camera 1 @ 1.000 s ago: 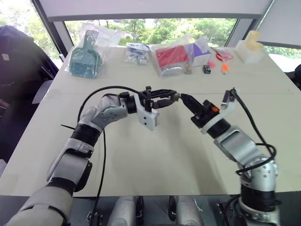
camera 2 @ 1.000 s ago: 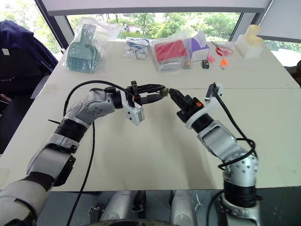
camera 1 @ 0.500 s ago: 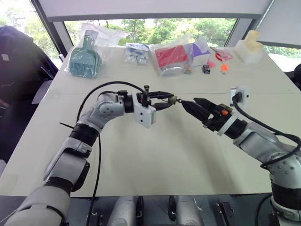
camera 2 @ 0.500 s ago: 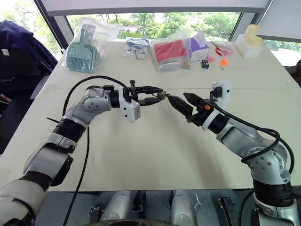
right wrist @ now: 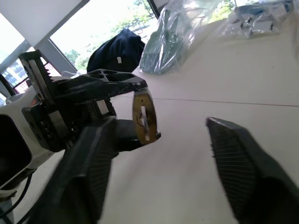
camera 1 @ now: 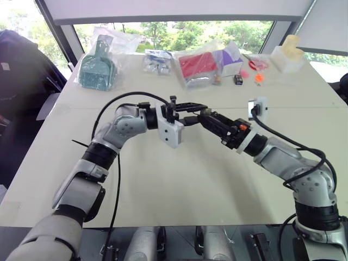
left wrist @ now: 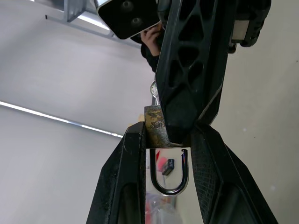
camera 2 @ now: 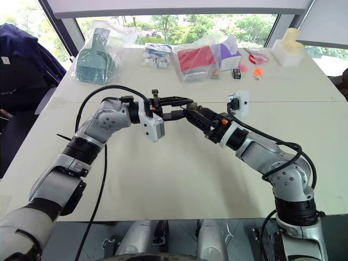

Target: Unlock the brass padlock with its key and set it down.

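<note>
between the left hand's fingers [left wrist: 128, 186], the brass padlock [left wrist: 155, 127] lies lengthwise.

My left arm reaches up from the lower left, elbow bent, forearm angling inward so that its jaws [camera 1: 197, 111] point level toward my right side, above the middle of the surface. They are clamped tight on the brass padlock [left wrist: 155, 125], one finger [left wrist: 122, 182] on each side of its body. My right arm comes in from the lower right, elbow low, forearm slanting up and inward, wrist turned so its jaws [camera 1: 209, 118] meet the left ones tip to tip. In the right wrist view those fingers [right wrist: 238, 165] stand well apart, spread around the lock's end without closing on it.
</note>
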